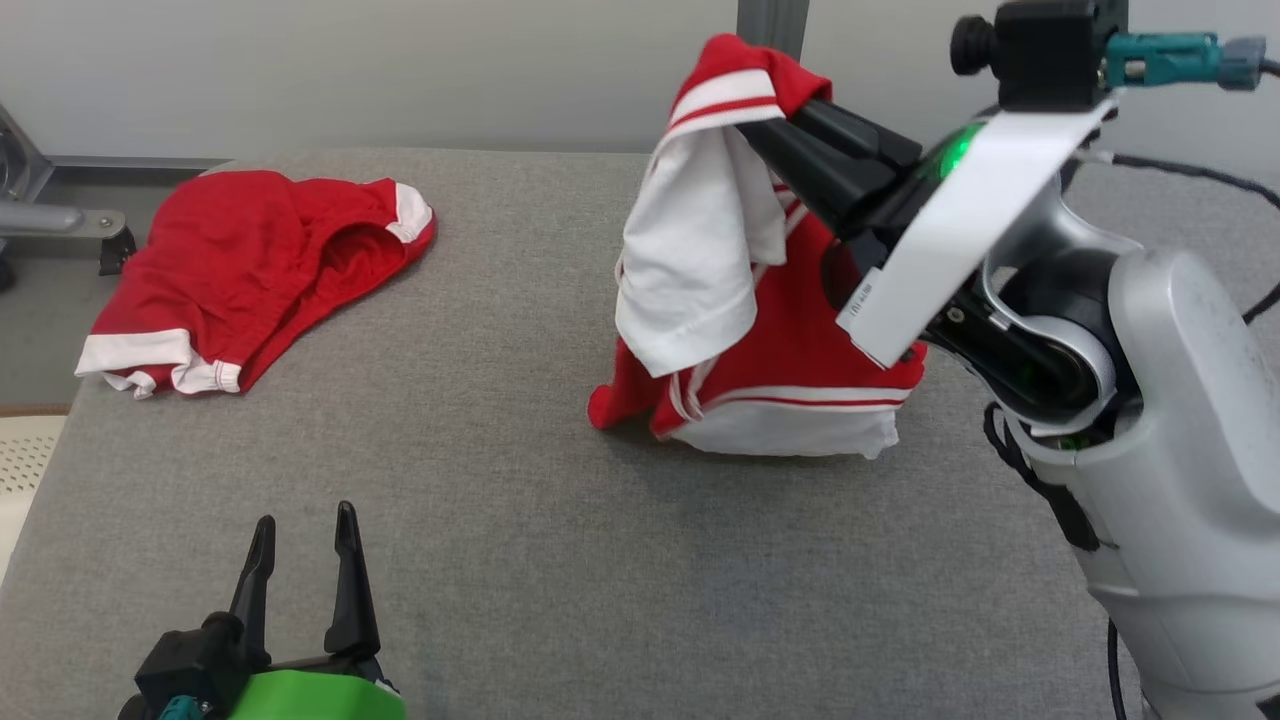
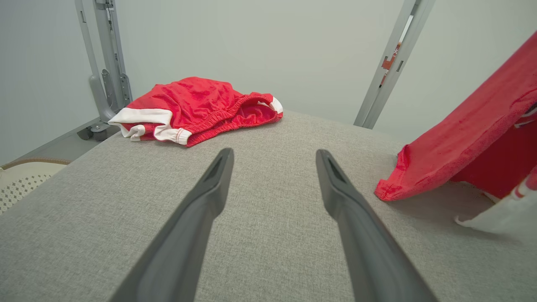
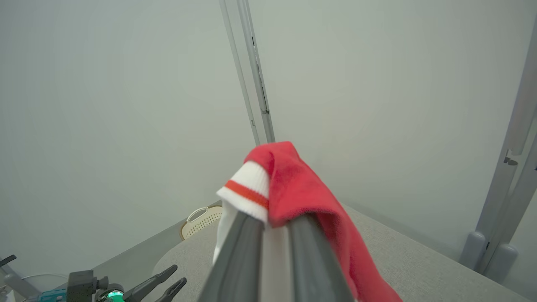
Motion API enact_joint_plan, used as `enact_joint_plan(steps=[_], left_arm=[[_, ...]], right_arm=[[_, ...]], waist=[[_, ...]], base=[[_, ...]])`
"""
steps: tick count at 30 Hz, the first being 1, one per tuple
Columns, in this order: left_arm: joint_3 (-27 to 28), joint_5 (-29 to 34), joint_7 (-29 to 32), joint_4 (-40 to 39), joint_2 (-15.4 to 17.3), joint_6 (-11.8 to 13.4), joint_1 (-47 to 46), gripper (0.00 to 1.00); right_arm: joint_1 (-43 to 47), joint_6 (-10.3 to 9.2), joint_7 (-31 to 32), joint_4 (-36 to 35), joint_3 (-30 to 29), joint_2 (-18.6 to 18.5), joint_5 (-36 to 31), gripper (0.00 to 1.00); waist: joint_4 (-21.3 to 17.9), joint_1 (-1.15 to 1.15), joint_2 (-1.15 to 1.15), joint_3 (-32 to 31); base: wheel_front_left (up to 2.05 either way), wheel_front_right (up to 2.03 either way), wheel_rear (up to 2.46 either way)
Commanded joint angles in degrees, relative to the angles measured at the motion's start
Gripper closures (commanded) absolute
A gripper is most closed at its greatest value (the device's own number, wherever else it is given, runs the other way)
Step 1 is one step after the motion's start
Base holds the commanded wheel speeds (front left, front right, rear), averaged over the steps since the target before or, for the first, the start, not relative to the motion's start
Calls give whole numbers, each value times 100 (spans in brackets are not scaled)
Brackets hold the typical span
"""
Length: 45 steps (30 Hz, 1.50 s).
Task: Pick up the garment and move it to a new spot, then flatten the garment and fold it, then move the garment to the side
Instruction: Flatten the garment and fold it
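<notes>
The garment point(image 1: 760, 340), a red top with white panels and striped trim, hangs over the right half of the grey table point(image 1: 520, 500). Its lower hem still rests on the cloth surface. My right gripper point(image 1: 765, 135) is shut on the garment's upper edge. In the right wrist view the striped cuff and a red fold of the garment point(image 3: 293, 180) drape over the right gripper's point(image 3: 272, 220) closed fingertips. At the near left my left gripper point(image 1: 305, 525) stands open and holds nothing. In its own wrist view the left gripper point(image 2: 272, 155) points across the table, with the garment point(image 2: 461, 138) to its right.
A second piece of clothing, red shorts point(image 1: 250, 260) with white hems, lies crumpled at the table's far left corner point(image 2: 197, 100). A perforated cream basket point(image 2: 25, 176) sits beyond the left edge. Grey metal frame posts point(image 3: 256, 84) stand behind the table.
</notes>
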Motion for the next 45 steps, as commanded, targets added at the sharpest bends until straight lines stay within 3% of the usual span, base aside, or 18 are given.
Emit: enact_joint_plan(steps=[1, 8, 14, 23, 29, 32, 37, 45], left_arm=[[-18, -41, -3, 12, 5, 44, 5, 0], [-120, -212, -2, -18, 5, 127, 34, 0], [-133, -293, -3, -65, 5, 202, 75, 0], [-2, -244, -2, -124, 5, 194, 173, 0], [51, -222, -3, -142, 6, 162, 133, 0], [69, -201, -3, -128, 6, 129, 105, 0], [114, -128, -2, -115, 6, 77, 24, 0], [103, -94, -3, -76, 6, 17, -96, 0]], right_arm=[[-251, 0, 69, 51, 44, 97, 34, 100], [-1271, 0, 6, 656, -60, 635, -7, 100], [-1620, 0, -348, 1350, -519, 844, 32, 100], [-723, 0, -284, 2311, -1356, 870, -360, 100], [466, 0, -173, 2604, -1965, 355, -1003, 100], [947, 1, -234, 2692, -1976, 18, -1320, 100], [1559, 0, -465, 2843, -1460, -684, -1795, 100], [1921, -3, -1106, 3434, -459, -1326, -2394, 100]], waist=[[105, 0, 0, -99], [347, 0, 0, -282], [397, 0, 0, -409], [185, 0, 0, -424], [-38, 0, 0, -246], [-137, 0, 0, -177], [-300, 0, 0, -74], [-380, 0, 0, 8]], base=[[0, 0, 0], [0, 0, 0], [0, 0, 0], [0, 0, 0], [0, 0, 0], [0, 0, 0], [0, 0, 0], [0, 0, 0]])
